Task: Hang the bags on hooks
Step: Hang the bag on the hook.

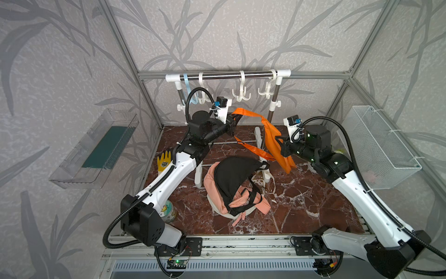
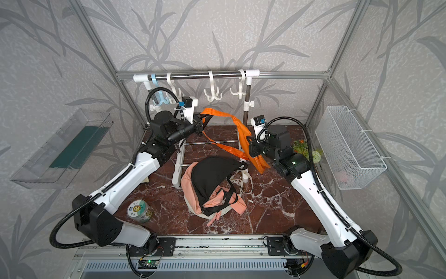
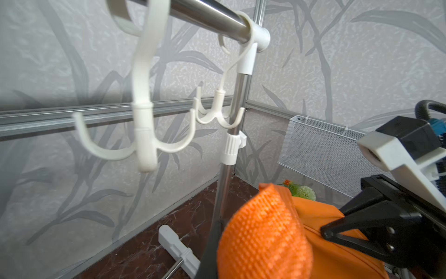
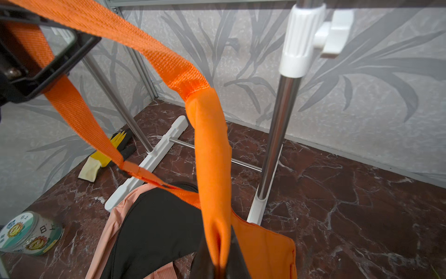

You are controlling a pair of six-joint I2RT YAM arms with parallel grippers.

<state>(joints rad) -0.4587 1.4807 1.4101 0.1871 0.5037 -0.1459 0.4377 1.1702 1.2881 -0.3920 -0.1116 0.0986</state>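
Right wrist view shows the right gripper [image 4: 218, 264] pinching a fold of the orange bag [image 4: 213, 157] tight between its closed fingers; the bag's strap [image 4: 144, 46] runs up and away from there to the left gripper [image 1: 234, 120]; in both top views the left gripper is closed on the top of the strap loop; the bag hangs in the air between the two grippers, above the dark red marble floor [image 1: 301, 205] and lower than the rail [image 1: 222, 76]; it is not on any hook; a white hook [image 1: 240, 93] hangs from the rail near the strap but apart from it; a pink backpack with a black back panel lies on the floor below; a yellow glove [image 1: 164, 160] and a round tin [image 2: 138, 210] lie near the left arm; a white wire basket [image 1: 383, 149] hangs on the side wall.
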